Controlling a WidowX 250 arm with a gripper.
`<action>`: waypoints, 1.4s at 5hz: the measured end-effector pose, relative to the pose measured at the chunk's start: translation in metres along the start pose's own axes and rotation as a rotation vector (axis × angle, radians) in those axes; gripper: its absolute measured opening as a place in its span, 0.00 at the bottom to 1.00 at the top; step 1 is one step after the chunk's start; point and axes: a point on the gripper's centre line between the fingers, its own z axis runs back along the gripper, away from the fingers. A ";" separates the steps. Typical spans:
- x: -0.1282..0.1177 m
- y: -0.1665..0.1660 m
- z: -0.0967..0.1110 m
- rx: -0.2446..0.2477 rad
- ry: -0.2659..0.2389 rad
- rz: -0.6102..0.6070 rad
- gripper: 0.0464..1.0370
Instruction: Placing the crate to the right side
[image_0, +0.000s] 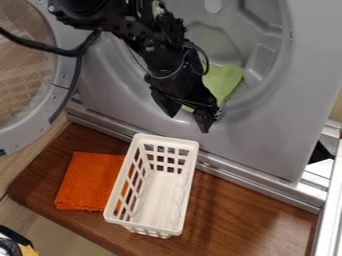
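Note:
The black gripper (188, 123) hangs in front of the lower rim of the round machine opening, just above the far end of the crate. It is open, its two fingers spread apart with nothing held between them. The white crate (159, 197), a slatted plastic basket, stands upright and empty on the brown wooden board (247, 215), near the middle. Its left side overlaps the view of a folded orange cloth.
The orange cloth (87, 180) lies left of the crate. A green cloth (226, 79) is inside the machine's drum, partly behind the arm. The round door (63, 80) stands open at left. A metal rail (244, 181) runs behind the board; a white frame rises at right.

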 end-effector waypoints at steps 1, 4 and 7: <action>-0.007 0.000 -0.006 -0.005 0.026 0.009 0.96; -0.079 0.042 -0.003 0.057 0.052 0.229 0.96; -0.112 0.083 -0.017 0.113 0.167 0.367 0.96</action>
